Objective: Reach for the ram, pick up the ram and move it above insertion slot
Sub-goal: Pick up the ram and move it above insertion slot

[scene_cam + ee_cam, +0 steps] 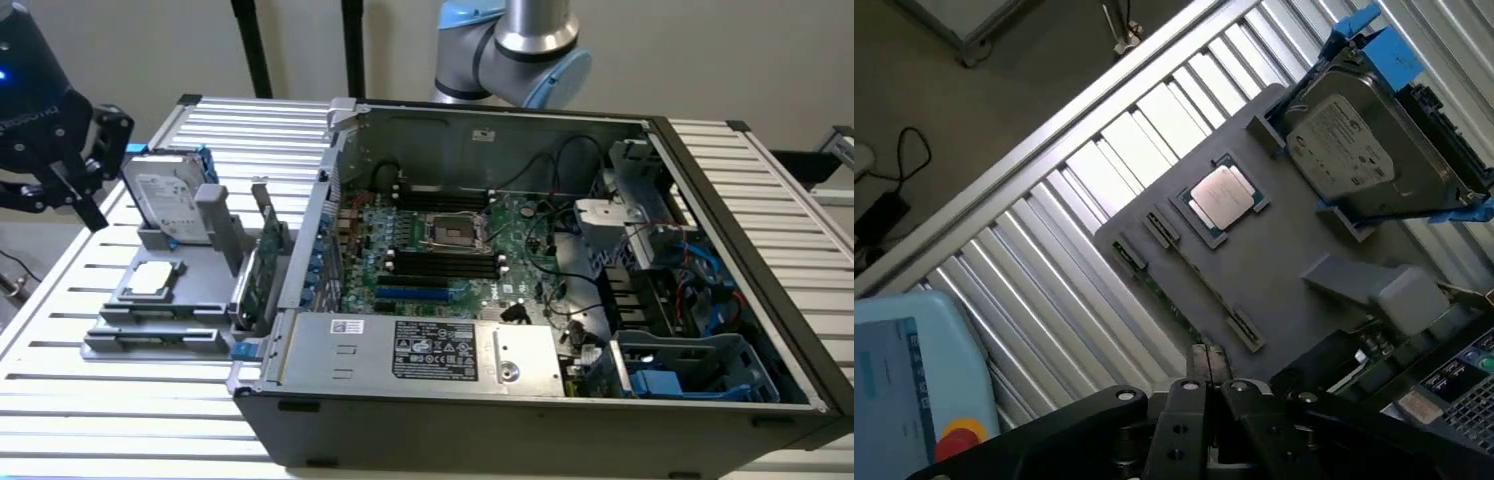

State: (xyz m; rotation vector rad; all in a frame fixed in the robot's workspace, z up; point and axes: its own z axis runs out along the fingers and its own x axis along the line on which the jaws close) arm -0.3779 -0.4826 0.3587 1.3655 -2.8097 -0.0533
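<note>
I was in the reach step: my claw [1206, 362], fingertips nearly together and empty, hung above the grey fixture tray [1284, 240] where the ram [1201, 282] sat between clips. Gripping would need it opened and squared across that thin stick.

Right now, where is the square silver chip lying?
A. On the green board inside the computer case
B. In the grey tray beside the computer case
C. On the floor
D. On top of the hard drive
B: the silver chip lies flat in a recess of the grey tray, which sits outside the computer case.
</note>
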